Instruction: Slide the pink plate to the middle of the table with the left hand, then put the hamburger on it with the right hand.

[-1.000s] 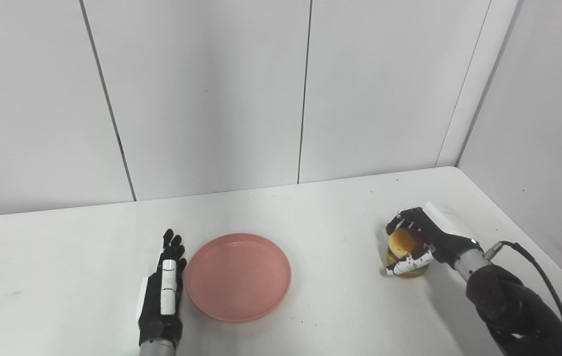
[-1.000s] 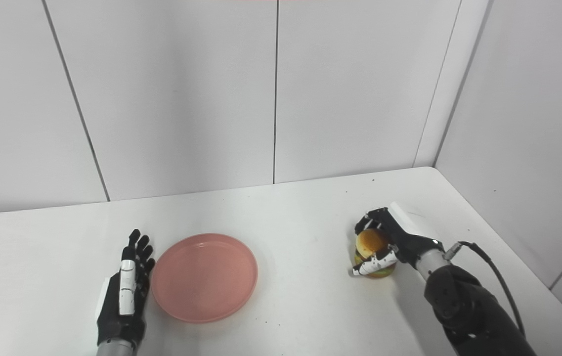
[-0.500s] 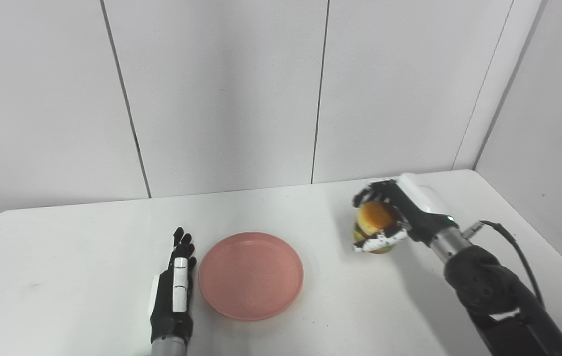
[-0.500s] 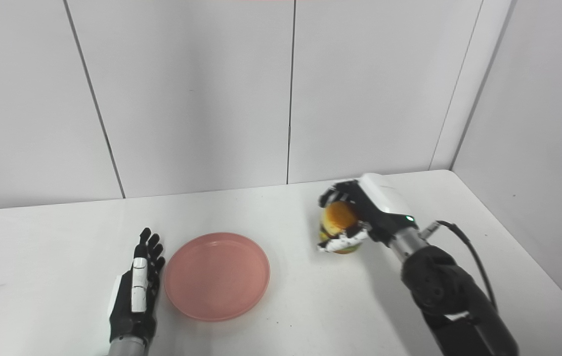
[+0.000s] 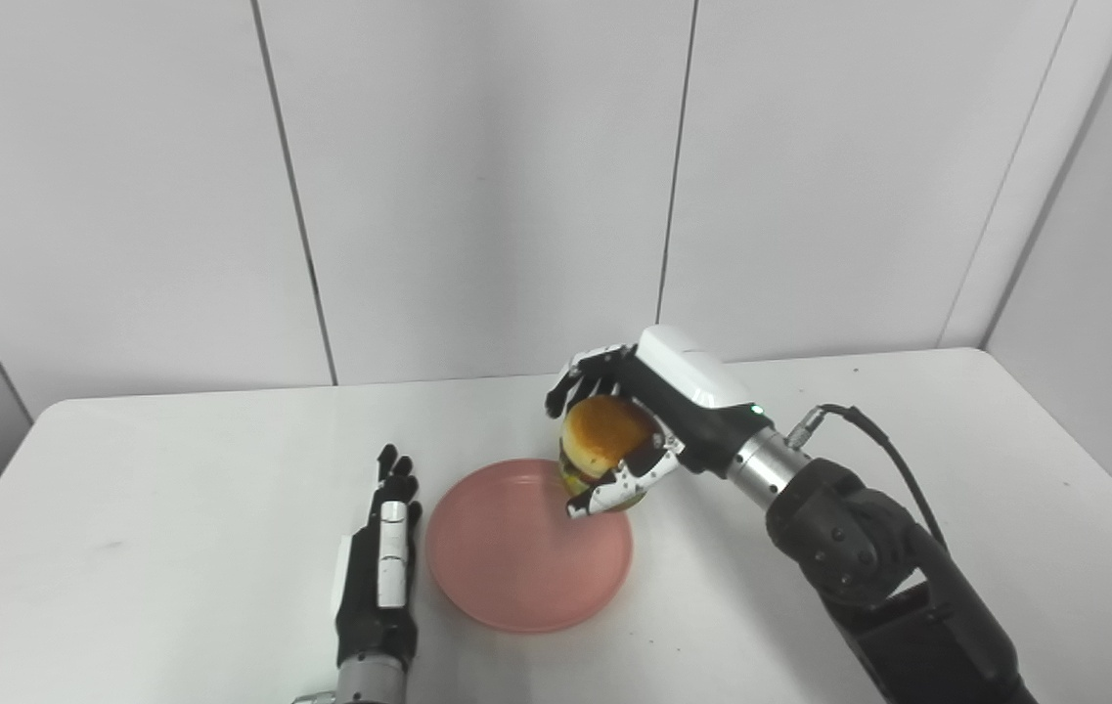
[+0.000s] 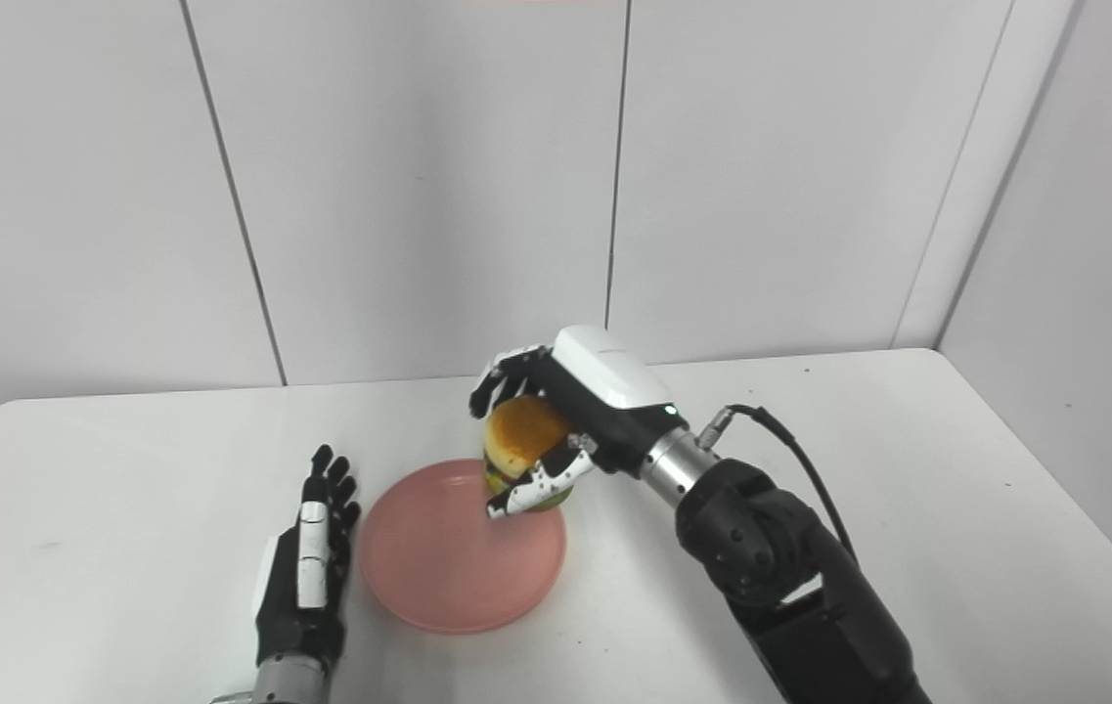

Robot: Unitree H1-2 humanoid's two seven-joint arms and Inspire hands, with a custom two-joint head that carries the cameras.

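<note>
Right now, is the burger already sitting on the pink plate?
Cannot tell. In both eye views the hamburger, held by the right hand, overlaps the pink plate's far rim; neither view shows contact or a gap.

Plate [image 5: 516,567] mid-table [image 5: 174,469], left hand [image 5: 379,587] just beside it (leftward); hamburger [image 5: 600,445] above its right edge.

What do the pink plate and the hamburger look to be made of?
The round pink plate: probably matte plastic, uniform colour with soft, dull reflections and a thin raised rim. The hamburger held in the right hand: seemingly a toy, likely plastic or rubber, with a smooth, unevenly coloured bun.
</note>
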